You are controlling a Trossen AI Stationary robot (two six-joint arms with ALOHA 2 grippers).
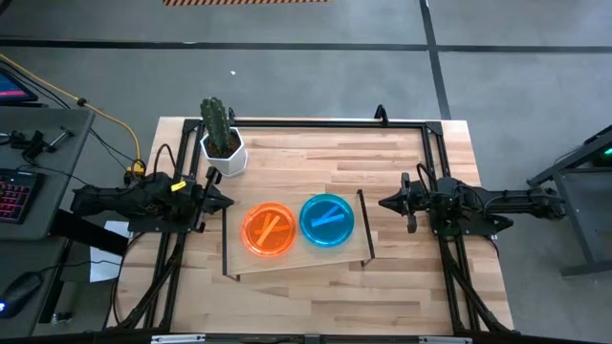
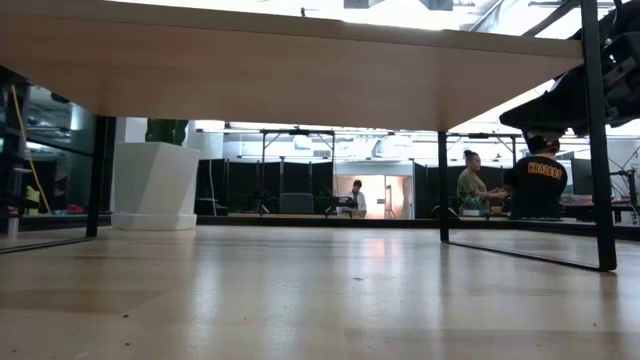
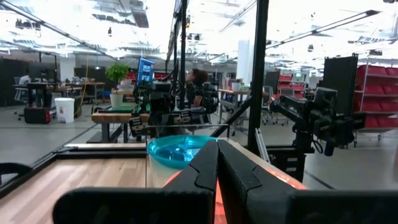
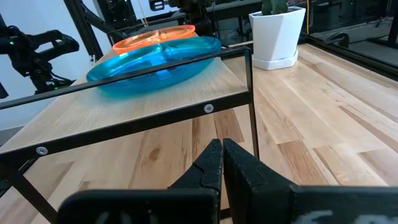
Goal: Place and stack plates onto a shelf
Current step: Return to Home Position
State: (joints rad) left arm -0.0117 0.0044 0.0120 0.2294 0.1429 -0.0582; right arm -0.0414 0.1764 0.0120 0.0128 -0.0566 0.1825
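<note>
High view: the orange plate (image 1: 269,230) and the teal-blue plate (image 1: 327,220) are lying side by side on the shelf (image 1: 292,196), orange leftward; the left tool (image 1: 226,202) and right tool (image 1: 382,203) are hovering off its ends. Left wrist view: that tool is sitting fully closed, empty. Right wrist view: its tool is likewise closed, gripping nothing.
</note>
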